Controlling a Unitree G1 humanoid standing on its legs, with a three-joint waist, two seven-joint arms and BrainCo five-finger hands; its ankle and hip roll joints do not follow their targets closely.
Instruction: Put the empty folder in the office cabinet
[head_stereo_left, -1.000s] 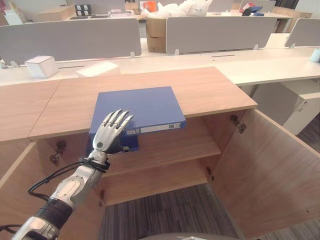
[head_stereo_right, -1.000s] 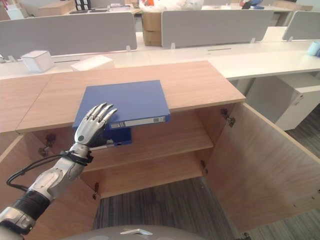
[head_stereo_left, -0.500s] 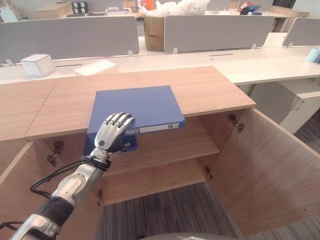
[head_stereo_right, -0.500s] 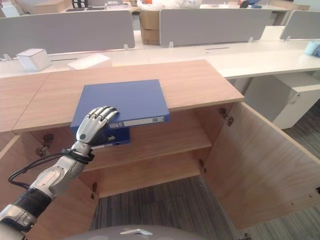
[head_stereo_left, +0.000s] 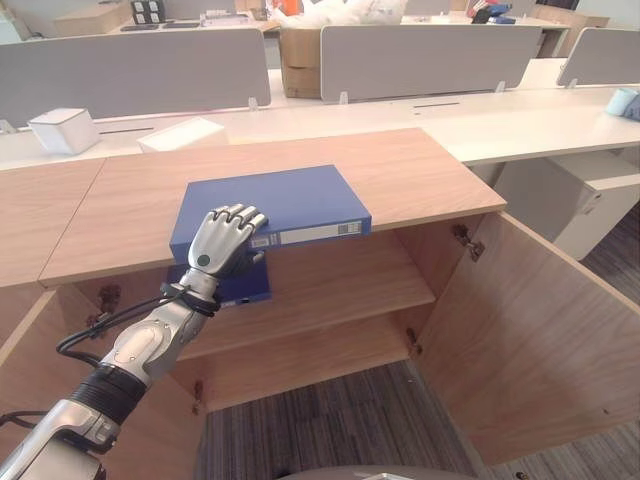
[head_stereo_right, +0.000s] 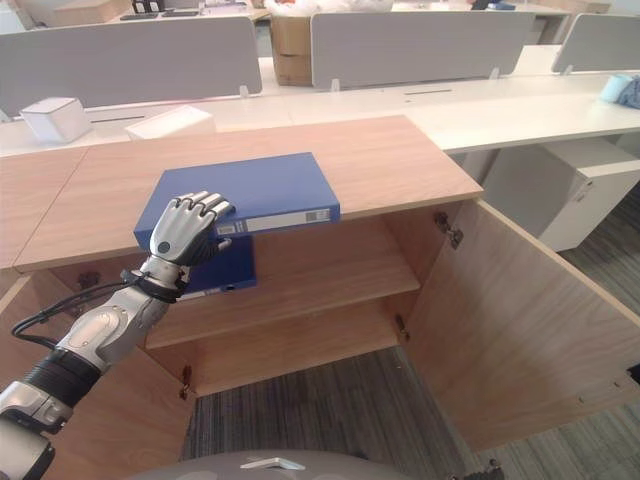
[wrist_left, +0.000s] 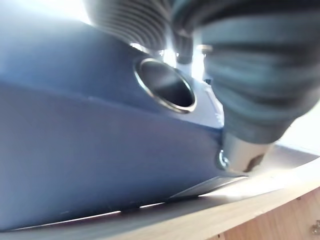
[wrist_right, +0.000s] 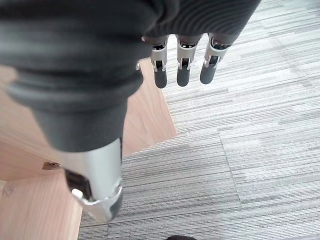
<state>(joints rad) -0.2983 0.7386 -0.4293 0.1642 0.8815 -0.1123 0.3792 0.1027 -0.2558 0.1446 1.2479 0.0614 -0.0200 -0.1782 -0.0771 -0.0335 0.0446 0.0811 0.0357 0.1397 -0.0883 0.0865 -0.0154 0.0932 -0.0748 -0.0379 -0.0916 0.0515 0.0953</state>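
Fingers of the left hand (head_stereo_left: 222, 243), straight a second ago, have curled over the near edge of the blue folder (head_stereo_left: 272, 202) atop the cabinet (head_stereo_left: 420, 170), so lifting it comes next, while the right hand (wrist_right: 182, 65) hangs open.

Bright even office light; left wrist view blurred (backlit glare).

surface: light wood-grain cabinet top (head_stereo_left: 400, 175) | on it: flat blue ring-binder folder (head_stereo_left: 290, 197), front-left corner jutting past the front edge | below: open wooden shelf (head_stereo_left: 340, 290)
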